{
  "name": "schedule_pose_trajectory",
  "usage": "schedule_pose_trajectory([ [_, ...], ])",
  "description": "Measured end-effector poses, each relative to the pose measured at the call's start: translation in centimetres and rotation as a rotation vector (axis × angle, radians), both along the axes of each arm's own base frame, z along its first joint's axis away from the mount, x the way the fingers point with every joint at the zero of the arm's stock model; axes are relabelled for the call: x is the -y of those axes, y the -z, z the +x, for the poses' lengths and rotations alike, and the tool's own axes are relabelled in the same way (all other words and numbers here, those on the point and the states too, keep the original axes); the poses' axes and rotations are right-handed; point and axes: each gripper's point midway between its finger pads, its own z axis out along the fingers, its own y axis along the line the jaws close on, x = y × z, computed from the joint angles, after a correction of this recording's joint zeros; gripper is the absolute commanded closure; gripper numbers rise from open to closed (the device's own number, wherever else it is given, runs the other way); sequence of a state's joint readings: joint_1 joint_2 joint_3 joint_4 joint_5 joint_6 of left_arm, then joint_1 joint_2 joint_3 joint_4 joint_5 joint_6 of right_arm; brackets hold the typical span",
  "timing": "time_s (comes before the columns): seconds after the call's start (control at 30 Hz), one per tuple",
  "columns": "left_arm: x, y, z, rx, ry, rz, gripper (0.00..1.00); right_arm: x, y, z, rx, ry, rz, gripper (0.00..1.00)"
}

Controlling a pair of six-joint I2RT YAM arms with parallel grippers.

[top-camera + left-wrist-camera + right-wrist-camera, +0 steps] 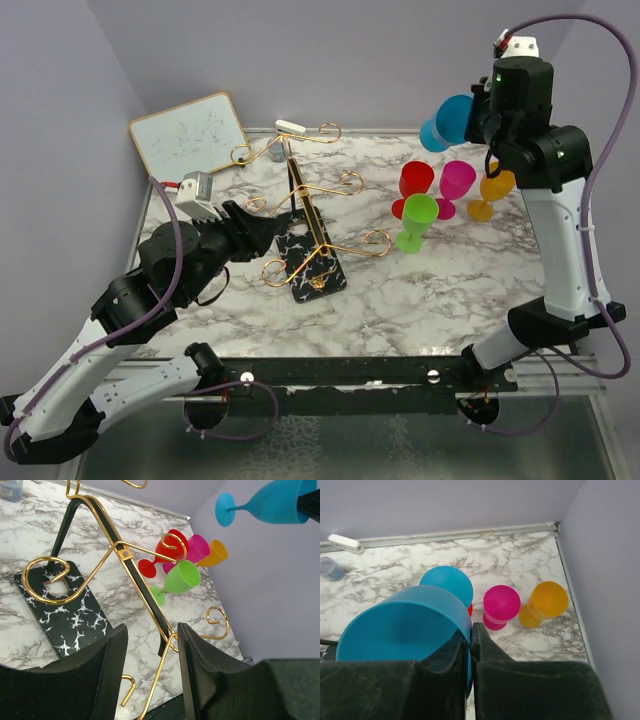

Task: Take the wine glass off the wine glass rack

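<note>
Bright, even, diffuse light from above; no hard glare. Shadows are faint and soft on the marble table [450,290] beneath the wine glass rack [315,262], whose gold wire shows small glints. In the wrist views, the left gripper [151,630] reads flat black with little detail, and the blue wine glass [395,625] sits close to the lens, slightly soft.
</note>
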State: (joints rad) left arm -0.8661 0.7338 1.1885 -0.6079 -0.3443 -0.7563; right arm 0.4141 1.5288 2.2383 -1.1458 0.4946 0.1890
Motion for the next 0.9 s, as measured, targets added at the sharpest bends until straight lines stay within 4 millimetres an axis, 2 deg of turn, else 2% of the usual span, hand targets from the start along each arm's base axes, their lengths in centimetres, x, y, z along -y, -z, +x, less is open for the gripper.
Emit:
schedule_pose_trajectory([
  [0.1, -0.2, 0.4, 0.0, -0.004, -0.004, 0.020, 0.53, 2.8, 2.3, 1.8, -0.066, 0.074, 0.014, 0.99],
  [0.2, -0.4, 0.4, 0.0, 0.001, -0.006, 0.035, 0.53, 6.7, 5.6, 2.0, -0.154, 0.162, 0.022, 0.99],
  [0.27, -0.5, 0.3, 0.0, 0.007, -0.007, 0.044, 0.54, 8.6, 7.4, 1.1, -0.200, 0.206, 0.032, 0.99],
  [0.37, -0.7, 0.0, 0.0, 0.019, -0.008, 0.056, 0.53, 11.8, 10.5, -1.7, -0.267, 0.277, 0.064, 0.97],
  [0.43, -0.8, -0.1, 0.0, 0.026, -0.007, 0.063, 0.53, 12.7, 11.8, -3.5, -0.287, 0.301, 0.077, 0.96],
  [0.5, -0.9, -0.2, 0.0, 0.032, -0.005, 0.071, 0.54, 12.8, 13.1, -5.0, -0.303, 0.301, 0.087, 0.96],
  [0.6, -0.9, -0.1, 0.0, 0.036, -0.004, 0.083, 0.54, 12.4, 15.1, -6.1, -0.333, 0.286, 0.101, 0.97],
  [0.83, -1.3, 0.3, -0.3, 0.033, -0.003, 0.100, 0.54, 11.3, 22.6, -5.7, -0.480, 0.253, 0.140, 0.97],
  [0.9, -1.6, 0.3, -0.4, 0.035, -0.006, 0.098, 0.54, 11.1, 23.9, -5.5, -0.504, 0.248, 0.149, 0.97],
])
